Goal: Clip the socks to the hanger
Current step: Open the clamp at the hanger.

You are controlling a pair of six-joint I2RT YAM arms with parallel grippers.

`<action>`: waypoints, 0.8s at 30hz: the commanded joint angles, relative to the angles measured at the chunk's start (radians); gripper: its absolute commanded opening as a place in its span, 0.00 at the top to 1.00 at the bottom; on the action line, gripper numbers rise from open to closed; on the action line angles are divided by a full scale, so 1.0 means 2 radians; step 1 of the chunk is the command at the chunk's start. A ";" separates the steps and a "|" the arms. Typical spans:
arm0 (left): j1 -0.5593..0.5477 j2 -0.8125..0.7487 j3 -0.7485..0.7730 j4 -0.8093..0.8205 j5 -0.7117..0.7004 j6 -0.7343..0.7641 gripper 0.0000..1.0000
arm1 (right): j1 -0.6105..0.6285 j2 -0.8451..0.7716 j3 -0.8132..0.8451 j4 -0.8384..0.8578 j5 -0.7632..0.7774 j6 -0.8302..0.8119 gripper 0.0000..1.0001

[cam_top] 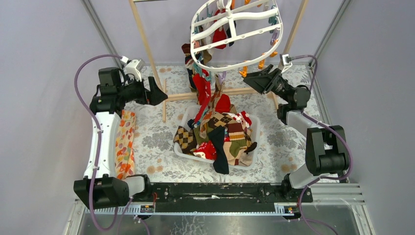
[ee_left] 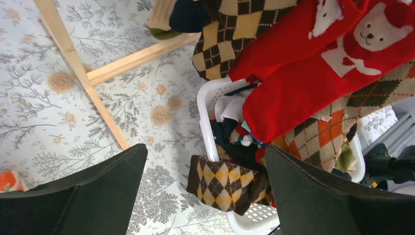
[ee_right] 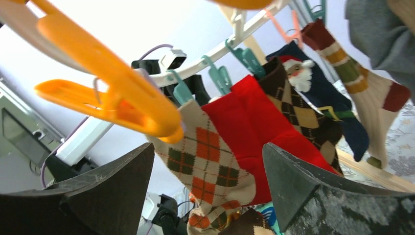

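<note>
The white oval hanger (cam_top: 230, 29) hangs at top centre with orange and teal clips; several socks (cam_top: 201, 85) dangle from its near-left rim. More mixed socks (cam_top: 222, 134) fill the white basket (cam_top: 180, 147) below. My left gripper (cam_top: 157, 93) is open and empty, left of the hanging socks; its view shows a red bear sock (ee_left: 313, 63) and a brown argyle sock (ee_left: 222, 183) over the basket rim. My right gripper (cam_top: 254, 81) is open and empty, just right of the hanger's near rim. Its view shows an orange clip (ee_right: 112, 93) and a cream argyle sock (ee_right: 210, 161) clipped beside a red sock (ee_right: 266, 132).
A light wooden pole frame (cam_top: 147, 49) stands behind the basket, its base bars (cam_top: 181, 96) on the floral tablecloth. An orange floral cloth (cam_top: 125, 142) lies along the left arm. Grey walls close in the sides.
</note>
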 commanded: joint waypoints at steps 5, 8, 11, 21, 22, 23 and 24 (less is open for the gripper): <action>-0.014 -0.004 0.020 -0.041 0.034 0.016 0.01 | 0.015 -0.018 0.041 0.103 -0.022 0.021 0.14; -0.021 -0.004 0.025 -0.046 0.039 0.017 0.01 | 0.017 -0.014 0.052 0.104 -0.017 0.022 0.18; -0.029 -0.008 0.025 -0.049 0.042 0.019 0.01 | 0.024 -0.011 0.064 0.103 -0.016 0.022 0.19; -0.035 -0.012 0.033 -0.056 0.048 0.022 0.01 | 0.037 -0.022 0.050 0.104 -0.005 0.010 0.39; -0.035 -0.012 0.034 -0.056 0.048 0.023 0.01 | 0.038 -0.026 0.046 0.103 -0.003 0.007 0.42; -0.036 -0.012 0.034 -0.056 0.048 0.022 0.01 | 0.038 -0.032 0.041 0.103 0.000 0.004 0.46; -0.035 -0.012 0.034 -0.056 0.048 0.022 0.01 | 0.039 -0.038 0.036 0.104 0.005 0.000 0.50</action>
